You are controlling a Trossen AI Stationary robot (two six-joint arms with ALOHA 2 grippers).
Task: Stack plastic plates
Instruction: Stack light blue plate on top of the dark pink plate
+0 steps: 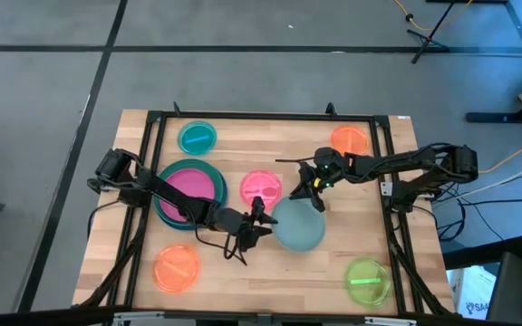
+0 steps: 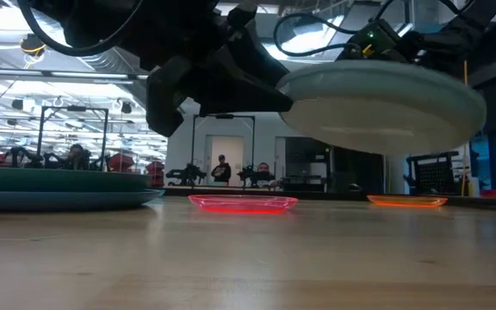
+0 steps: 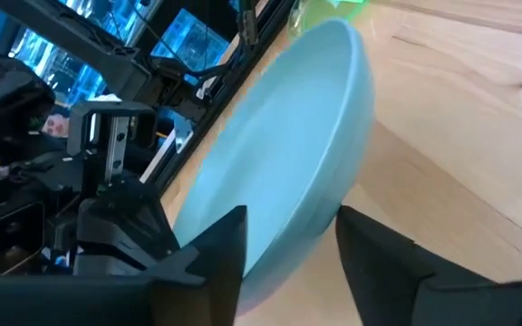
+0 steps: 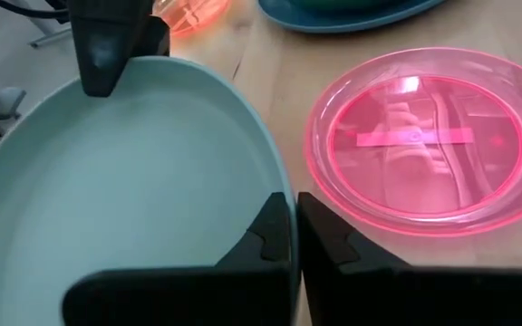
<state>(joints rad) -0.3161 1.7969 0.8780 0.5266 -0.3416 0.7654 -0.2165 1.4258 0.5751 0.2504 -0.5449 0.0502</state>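
Observation:
A grey-blue plate (image 1: 299, 228) hangs in the air above the table's middle, roughly level in the low view (image 2: 386, 99). My right gripper (image 1: 315, 197) is shut on its far rim. My left gripper (image 1: 261, 223) is open at the plate's left rim. In the left wrist view one finger (image 3: 220, 254) stands over the plate's inside and the other (image 3: 379, 263) below it, with a strip of table showing between that finger and the plate (image 3: 279, 154). My right gripper pinches the grey-blue plate's far rim (image 4: 279, 172) between its two fingers (image 4: 333, 244), one over the inside and one outside. It comes slanting down from the table's far right. The plate is lifted clear and about level.
A pink plate (image 1: 261, 188) lies just beyond the held one. A magenta plate sits in a large teal one (image 1: 166, 210) at left. A small teal plate (image 1: 197, 138) and an orange one (image 1: 350, 140) lie far. Another orange plate (image 1: 178, 268) and a lime one (image 1: 368, 281) lie near.

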